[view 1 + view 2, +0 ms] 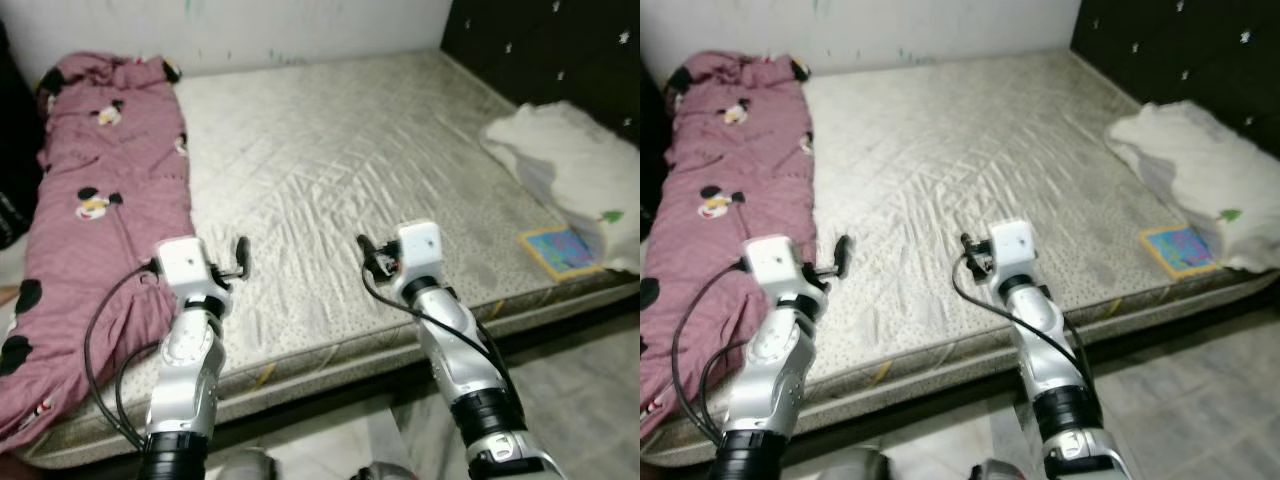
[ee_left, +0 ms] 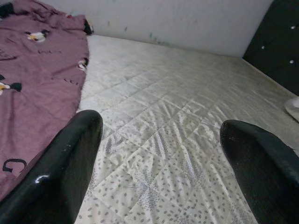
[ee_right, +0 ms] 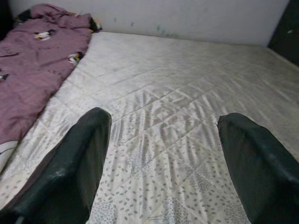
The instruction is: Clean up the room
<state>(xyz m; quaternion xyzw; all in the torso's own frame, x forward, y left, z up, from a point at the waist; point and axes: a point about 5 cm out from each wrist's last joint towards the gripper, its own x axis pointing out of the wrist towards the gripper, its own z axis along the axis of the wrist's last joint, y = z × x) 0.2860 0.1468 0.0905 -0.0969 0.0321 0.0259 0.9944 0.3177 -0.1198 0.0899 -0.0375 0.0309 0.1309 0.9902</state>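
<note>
Both claws, left (image 1: pixel 240 257) and right (image 1: pixel 366 252), spread empty over quilted grey mattress (image 1: pixel 350 170). Approach step, likely. Next: reach left to rumpled pink cartoon-print quilt (image 1: pixel 100 200) along mattress's left side.

Quilted, faintly shiny cloth mattress (image 1: pixel 350 160)

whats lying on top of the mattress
A pink quilt lies along the robot's left side of the mattress; a white blanket on the right. Whatever lies beneath them is covered.
</note>
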